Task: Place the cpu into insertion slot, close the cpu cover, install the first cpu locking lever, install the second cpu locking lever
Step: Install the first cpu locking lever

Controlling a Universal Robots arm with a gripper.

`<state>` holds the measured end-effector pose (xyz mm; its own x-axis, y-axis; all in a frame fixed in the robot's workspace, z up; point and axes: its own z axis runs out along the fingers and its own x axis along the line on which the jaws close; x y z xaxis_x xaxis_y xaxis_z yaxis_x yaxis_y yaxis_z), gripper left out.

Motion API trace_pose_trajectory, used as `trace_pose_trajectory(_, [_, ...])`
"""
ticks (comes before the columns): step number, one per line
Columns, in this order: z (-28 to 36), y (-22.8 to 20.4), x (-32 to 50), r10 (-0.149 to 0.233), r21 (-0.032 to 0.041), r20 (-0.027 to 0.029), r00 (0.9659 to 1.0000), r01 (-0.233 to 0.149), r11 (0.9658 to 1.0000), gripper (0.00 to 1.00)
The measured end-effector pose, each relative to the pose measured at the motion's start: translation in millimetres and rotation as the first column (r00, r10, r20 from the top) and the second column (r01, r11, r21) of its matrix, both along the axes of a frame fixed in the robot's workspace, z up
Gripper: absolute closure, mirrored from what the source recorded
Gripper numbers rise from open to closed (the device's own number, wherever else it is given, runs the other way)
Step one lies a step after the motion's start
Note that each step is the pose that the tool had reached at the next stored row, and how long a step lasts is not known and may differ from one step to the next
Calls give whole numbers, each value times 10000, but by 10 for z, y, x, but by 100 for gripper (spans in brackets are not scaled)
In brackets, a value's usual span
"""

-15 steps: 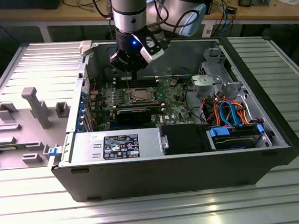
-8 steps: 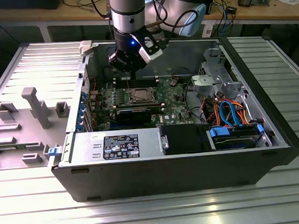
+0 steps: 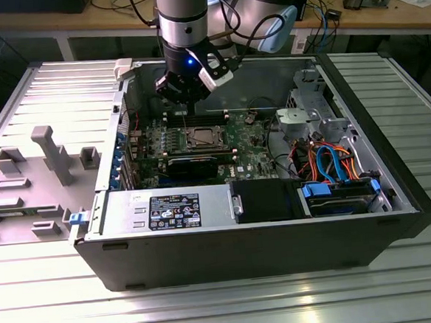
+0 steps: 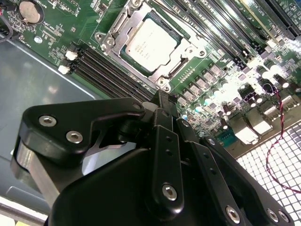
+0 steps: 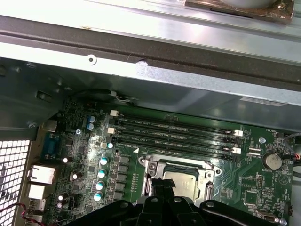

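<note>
**Q:** Where does the cpu point(image 4: 150, 44) lie?

**A:** Flat in the insertion slot point(image 4: 163, 81). Its silver-grey top shows through the window of the cpu cover point(image 4: 187, 51), a thin bright frame lying down around it.

**Q:** And the tool point(image 4: 162, 100)?

**A:** Clenched on nothing, poised above the socket's edge. The step in hand is judged to be the locking lever point(image 4: 175, 15). Press on its wire alone, never on the chip, and tuck it fully under its hook.

Matt grey metal cpu point(image 4: 150, 44), shiny metal cpu cover point(image 4: 187, 51), glossy green circuit board point(image 4: 61, 23)
</note>
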<state>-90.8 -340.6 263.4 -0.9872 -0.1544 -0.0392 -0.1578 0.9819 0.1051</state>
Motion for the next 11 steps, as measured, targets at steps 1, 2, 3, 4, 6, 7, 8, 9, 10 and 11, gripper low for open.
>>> trace_pose_trajectory(1, [0, 0, -7, 1, 0, 0, 10000, -1, 10000, 89])
trace_pose_trajectory(2, [0, 0, -7, 3, 0, -1, 10000, -3, 10000, 89])
trace_pose_trajectory(3, [0, 0, -7, 2, 0, -1, 10000, -2, 10000, 89])
trace_pose_trajectory(4, [0, 0, -8, 1, 0, 0, 10000, -1, 10000, 89])
trace_pose_trajectory(6, [0, 0, -9, 1, 0, 0, 10000, -1, 10000, 89])
trace_pose_trajectory(7, [0, 0, -9, 1, 0, 0, 10000, -1, 10000, 89])
trace_pose_trajectory(8, [0, 0, -10, 1, 0, 0, 10000, -1, 10000, 89])
trace_pose_trajectory(9, [0, 0, -10, 1, 0, -1, 10000, -1, 10000, 89])
trace_pose_trajectory(10, [0, 0, -10, 1, -1, -1, 10000, -1, 10000, 89])
trace_pose_trajectory(11, [0, 0, -10, 1, 0, 0, 10000, -1, 10000, 89])
